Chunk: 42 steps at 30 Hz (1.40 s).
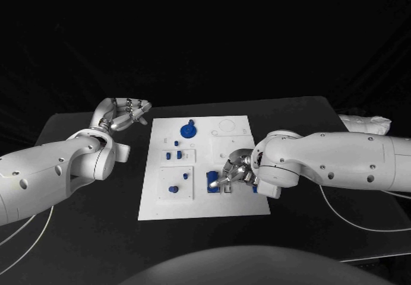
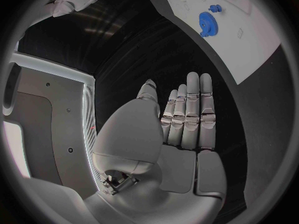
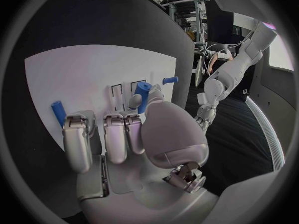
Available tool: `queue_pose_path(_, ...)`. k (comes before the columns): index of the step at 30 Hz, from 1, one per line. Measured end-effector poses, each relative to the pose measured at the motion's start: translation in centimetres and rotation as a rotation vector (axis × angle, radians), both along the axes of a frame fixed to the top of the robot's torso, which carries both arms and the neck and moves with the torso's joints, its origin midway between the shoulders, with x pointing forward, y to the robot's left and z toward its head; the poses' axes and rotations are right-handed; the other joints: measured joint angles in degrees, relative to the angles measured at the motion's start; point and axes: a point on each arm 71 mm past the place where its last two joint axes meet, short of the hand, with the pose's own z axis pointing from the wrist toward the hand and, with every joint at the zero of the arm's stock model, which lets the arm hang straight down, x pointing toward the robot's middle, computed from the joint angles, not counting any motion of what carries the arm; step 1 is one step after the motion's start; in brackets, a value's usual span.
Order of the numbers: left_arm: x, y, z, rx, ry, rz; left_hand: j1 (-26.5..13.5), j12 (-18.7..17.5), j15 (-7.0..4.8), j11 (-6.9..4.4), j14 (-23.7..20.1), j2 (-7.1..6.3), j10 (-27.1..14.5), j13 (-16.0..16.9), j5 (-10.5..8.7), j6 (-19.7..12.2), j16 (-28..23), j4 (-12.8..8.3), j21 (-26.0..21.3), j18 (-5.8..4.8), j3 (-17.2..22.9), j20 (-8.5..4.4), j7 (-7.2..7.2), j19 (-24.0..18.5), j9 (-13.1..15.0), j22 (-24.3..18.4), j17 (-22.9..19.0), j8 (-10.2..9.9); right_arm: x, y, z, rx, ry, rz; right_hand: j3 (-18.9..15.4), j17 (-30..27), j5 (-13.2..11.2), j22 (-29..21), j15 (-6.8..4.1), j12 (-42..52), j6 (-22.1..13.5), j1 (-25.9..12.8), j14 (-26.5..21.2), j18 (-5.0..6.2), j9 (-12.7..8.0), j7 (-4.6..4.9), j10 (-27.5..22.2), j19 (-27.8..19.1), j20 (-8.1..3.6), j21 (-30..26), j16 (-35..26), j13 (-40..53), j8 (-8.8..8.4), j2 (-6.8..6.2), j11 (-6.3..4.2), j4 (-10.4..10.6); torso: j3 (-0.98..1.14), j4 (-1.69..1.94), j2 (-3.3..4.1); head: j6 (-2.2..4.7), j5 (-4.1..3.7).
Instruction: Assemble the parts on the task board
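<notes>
The white board (image 1: 201,169) is lying flat in the middle of the black table (image 1: 94,237), with small blue pieces spread over it. A blue gear (image 1: 187,130) is sitting near the board's far end, two short blue pegs (image 1: 174,155) are standing beside each other in a recessed panel below it, and a round blue knob (image 1: 173,189) is sitting in the panel nearest the robot on the left side. A blue cylinder (image 1: 211,180) is lying in a slot on the board's near right part, just beside the right hand (image 1: 237,172). That hand is resting over the board with its fingers curled down, and that blue cylinder (image 3: 144,96) is lying close against the thumb; whether it is actually pinched I cannot tell. The left hand (image 1: 127,114) is hovering off the board's far left corner, fingers straight and held side by side, holding nothing.
</notes>
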Motion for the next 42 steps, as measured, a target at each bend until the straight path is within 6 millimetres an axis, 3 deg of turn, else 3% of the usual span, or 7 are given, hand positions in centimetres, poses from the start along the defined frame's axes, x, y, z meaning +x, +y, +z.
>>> queue_pose_path(21, 0.0, -0.1, 0.0, 0.0, 0.0, -0.001, 0.0, 0.0, 0.0, 0.0, 0.0, 0.0, 0.0, 0.0, 0.0, 0.0, 0.0, 0.0, 0.0, 0.0, 0.0, 0.0, 0.0, 0.0, 0.0, 0.01, 0.0, 0.0, -0.2, -0.9, 0.0, 0.001, -0.011, -0.027, 0.39, -0.01, 0.0, 0.04, -0.2, -0.06, -0.22, 0.44, -0.21, 0.0, 0.23, -0.12, -0.01, 0.21, -0.2, 0.0, 0.0, 0.04, -0.24, 1.04, 0.02, -0.39, 0.02, -0.07, 0.03, -0.12, -0.09)
queue_pose_path(25, 0.0, -0.1, 0.0, 0.0, 0.0, -0.001, 0.0, 0.0, 0.0, 0.0, 0.0, 0.0, 0.0, 0.0, 0.0, 0.0, 0.0, 0.0, 0.0, 0.0, 0.0, 0.0, 0.0, 0.0, 0.0, 0.01, 0.0, 0.0, -0.2, -2.0, 0.8, 0.015, -0.041, -0.061, 0.39, -0.01, 0.11, 0.04, -0.41, -0.01, -4.84, 0.44, 0.01, 0.0, -3.22, 0.26, -0.03, 0.21, -0.2, 0.0, 0.0, 0.04, -5.81, 1.04, 0.02, -0.39, -0.02, -0.11, -0.02, -0.15, -0.21)
queue_pose_path(28, 0.1, -0.1, 0.0, 0.0, 0.0, -0.001, 0.0, 0.0, 0.0, 0.0, 0.0, 0.0, 0.0, 0.0, 0.0, 0.0, 0.0, 0.0, 0.0, 0.0, 0.0, 0.0, 0.0, 0.0, 0.0, 0.01, 0.0, 0.0, -0.1, -3.2, 1.9, 0.022, -0.073, -0.09, 0.39, -0.01, 0.5, 0.03, -0.14, 0.04, -6.04, 0.44, 0.12, 0.0, -8.68, 1.41, 0.01, 0.21, -0.2, 0.0, 0.0, 0.0, -14.29, 1.04, 0.97, -0.39, -0.05, -0.08, -0.04, -0.25, -0.41)
queue_pose_path(31, 0.1, -0.2, 0.0, 0.001, 0.0, -0.002, 0.25, 0.0, 0.0, 0.0, 0.0, 0.25, 0.0, 0.0, 0.24, 0.0, 0.0, -0.16, 0.0, 0.0, -0.16, 0.0, 0.0, 0.0, 0.0, -0.04, -0.05, 0.0, -0.1, -4.7, 2.9, 0.02, -0.105, -0.119, 0.22, -0.01, 1.77, 0.03, 1.9, -0.35, -5.87, 0.62, 0.0, 0.01, -16.92, 3.89, 0.0, 0.09, 1.27, 0.0, 0.0, -0.22, -24.63, 1.21, 3.13, -0.22, -0.11, -0.04, -0.04, -0.38, -0.7)
queue_pose_path(34, 0.1, -0.3, 0.0, 0.0, 0.0, -0.003, 0.31, 0.0, 0.0, 0.0, 0.0, 0.31, 0.0, 0.0, 0.24, 0.0, 0.0, -0.16, 0.0, 0.0, -0.16, 0.0, 0.0, 0.0, 0.0, -0.09, -0.08, 0.0, -0.4, -6.0, 3.4, 0.006, -0.126, -0.131, 0.01, -0.01, 3.05, 0.03, 3.1, -0.52, -4.51, 0.92, 0.0, 0.0, -22.76, 5.04, 0.0, 0.1, 2.49, 0.0, 0.0, -0.22, -30.62, 1.51, 4.53, -0.47, -0.12, -0.04, -0.04, -0.41, -1.04)
queue_pose_path(38, 0.1, -0.4, 0.0, 0.0, 0.001, -0.004, 0.31, 0.0, 0.0, 0.0, 0.0, 0.31, 0.0, 0.0, 0.24, 0.0, 0.0, -0.16, 0.0, 0.0, -0.16, 0.0, 0.0, 0.0, 0.0, -0.09, -0.08, 0.0, -0.9, -7.1, 3.7, -0.029, -0.147, -0.12, -0.08, -0.01, 3.59, 0.03, 3.6, -0.76, -3.73, 0.62, -0.05, 0.01, -27.11, 5.81, 0.01, 0.1, 3.21, 0.0, 0.0, -0.2, -34.85, 1.21, 4.74, -0.71, -0.12, -0.09, -0.02, -0.46, -1.44)
queue_pose_path(42, 0.1, -0.5, 0.0, 0.0, 0.001, -0.007, 0.31, 0.0, 0.0, 0.0, 0.0, 0.31, 0.0, 0.0, 0.24, 0.0, 0.0, -0.16, 0.0, 0.0, -0.16, 0.0, 0.0, 0.0, 0.0, -0.09, -0.07, 0.0, -1.3, -8.3, 3.7, -0.087, -0.173, -0.09, -0.65, -0.01, 5.86, 0.02, 3.71, -0.56, -2.47, -0.57, 0.0, 0.0, -29.34, 6.18, -0.01, 0.1, 3.61, 0.0, 0.0, -0.22, -36.51, 0.02, 5.14, -0.61, -0.09, -0.06, -0.02, -0.57, -2.38)
